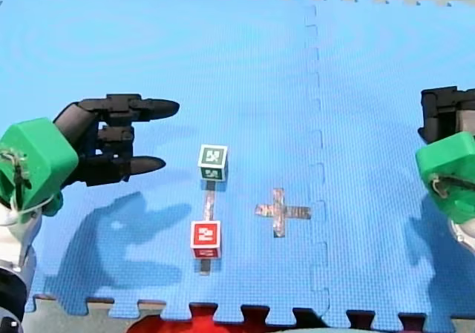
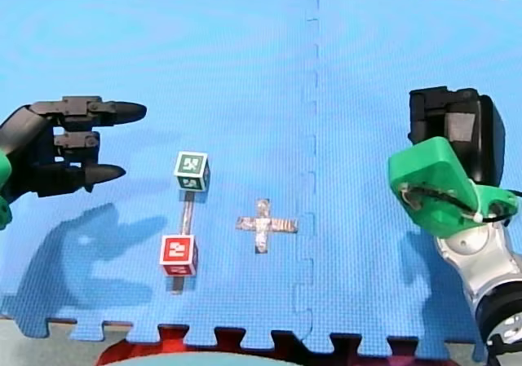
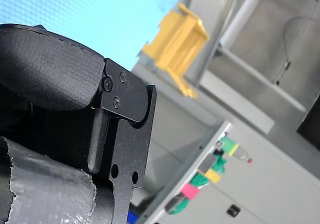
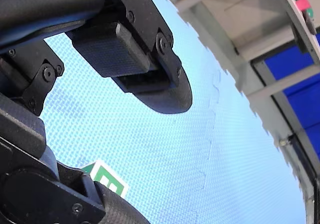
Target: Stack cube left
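Mat (image 1: 334, 88): tagged green cube (image 1: 213, 162), red cube (image 1: 205, 239) between left hand (image 1: 119, 140), right hand (image 2: 449, 134).

On the blue mat (image 2: 245, 72) we see a green cube (image 2: 191, 171), a red cube (image 2: 178, 254) nearer us, a tape strip (image 2: 188, 213) between them, and a tape cross (image 2: 265, 224) to their right. Our empty left hand (image 2: 69, 150) hovers left of the green cube; our right hand (image 2: 447, 130) is far right.

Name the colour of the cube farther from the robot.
Green cube, white marker faces; best in first head view.
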`<state>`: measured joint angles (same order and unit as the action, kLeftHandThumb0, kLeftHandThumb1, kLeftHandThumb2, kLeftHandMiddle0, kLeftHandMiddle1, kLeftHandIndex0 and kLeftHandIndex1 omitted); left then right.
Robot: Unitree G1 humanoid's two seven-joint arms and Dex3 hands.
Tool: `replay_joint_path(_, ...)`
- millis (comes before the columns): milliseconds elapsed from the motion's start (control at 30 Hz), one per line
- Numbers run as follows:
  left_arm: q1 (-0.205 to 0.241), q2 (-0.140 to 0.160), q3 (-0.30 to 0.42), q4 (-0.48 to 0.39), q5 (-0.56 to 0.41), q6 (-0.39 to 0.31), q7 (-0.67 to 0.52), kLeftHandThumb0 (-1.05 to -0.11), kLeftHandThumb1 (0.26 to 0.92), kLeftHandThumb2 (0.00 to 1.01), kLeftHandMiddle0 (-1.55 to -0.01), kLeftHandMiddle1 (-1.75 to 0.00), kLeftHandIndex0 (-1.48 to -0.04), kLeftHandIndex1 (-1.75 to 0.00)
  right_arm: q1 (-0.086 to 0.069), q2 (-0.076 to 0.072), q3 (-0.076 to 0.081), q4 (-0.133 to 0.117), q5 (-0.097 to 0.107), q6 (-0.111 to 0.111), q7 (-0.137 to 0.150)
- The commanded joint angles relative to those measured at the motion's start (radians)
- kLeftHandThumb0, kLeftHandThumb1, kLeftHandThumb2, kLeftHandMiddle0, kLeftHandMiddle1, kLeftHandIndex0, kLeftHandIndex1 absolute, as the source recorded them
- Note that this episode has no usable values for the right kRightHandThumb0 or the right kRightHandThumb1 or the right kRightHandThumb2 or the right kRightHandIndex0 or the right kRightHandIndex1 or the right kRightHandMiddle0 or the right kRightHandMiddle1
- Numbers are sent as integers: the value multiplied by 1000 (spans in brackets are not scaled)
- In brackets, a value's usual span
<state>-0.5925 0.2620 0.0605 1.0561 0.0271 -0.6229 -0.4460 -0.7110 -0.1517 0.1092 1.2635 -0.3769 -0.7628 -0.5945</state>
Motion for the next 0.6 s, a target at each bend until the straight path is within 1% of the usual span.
replay_joint_path(0,6,-3,-17,-4,14,5,13,-819,626,0,-869,-1746,-913,-47,1,-6,0,-4,2,-3,-6)
replay_joint_path(100,9,1,-38,-9,28,19,2,-814,625,0,-852,-1746,-922,-40,3,-7,0,-6,1,-4,-7)
replay_joint_path(200,9,-9,-42,2,15,18,-28,-809,625,0,-869,-1746,-927,-33,3,-9,1,-7,0,-3,-9)
replay_joint_path(333,9,-22,-42,13,4,5,-47,-806,627,1,-888,-1746,-925,-25,3,-10,1,-8,-1,-2,-10)
replay_joint_path(567,6,-33,-33,45,-24,-31,-88,-790,636,4,-904,-1746,-889,-2,2,-12,4,-6,-4,1,-17)
